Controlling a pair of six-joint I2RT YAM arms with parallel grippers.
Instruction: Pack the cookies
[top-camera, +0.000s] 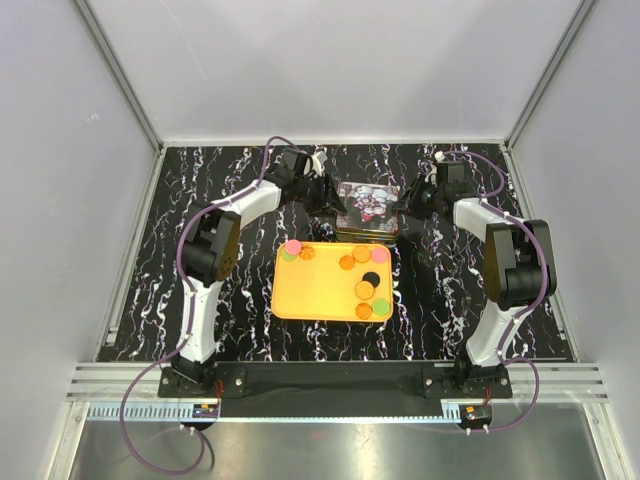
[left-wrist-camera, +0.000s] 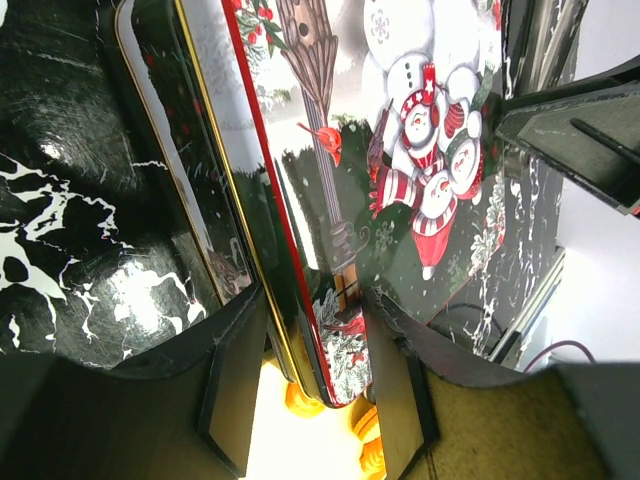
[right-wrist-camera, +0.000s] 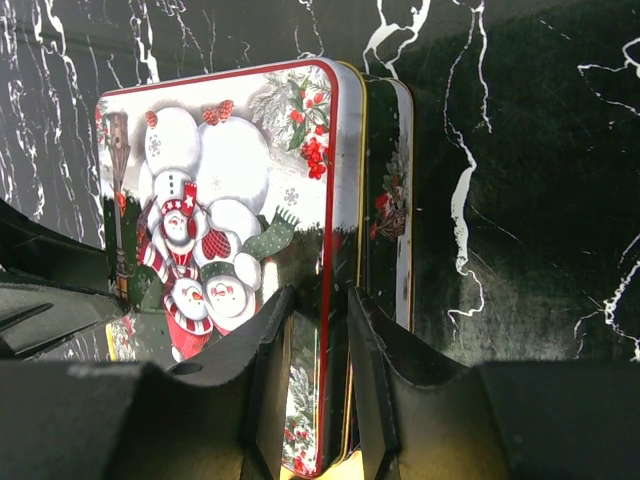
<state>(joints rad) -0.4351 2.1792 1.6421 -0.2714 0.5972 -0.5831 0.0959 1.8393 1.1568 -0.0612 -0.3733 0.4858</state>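
A: What does the overhead view show that the wrist views miss?
B: The cookies (top-camera: 362, 290), scattered on the orange tray (top-camera: 315, 295) just this side of the tin (top-camera: 367, 210), clear of both jaws. The left wrist view glimpses only three, under the lid (left-wrist-camera: 400, 150)
A: And the arms?
B: Both reach forward and bend inward to the tin's ends. The right gripper (right-wrist-camera: 318, 400) pinches the lid's edge, jaws narrow. The left gripper (left-wrist-camera: 318, 390) straddles the opposite edge, but I cannot tell whether it grips

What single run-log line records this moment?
left gripper: straddles tin lid | right gripper: grips tin lid | cookies: on tray, unpacked
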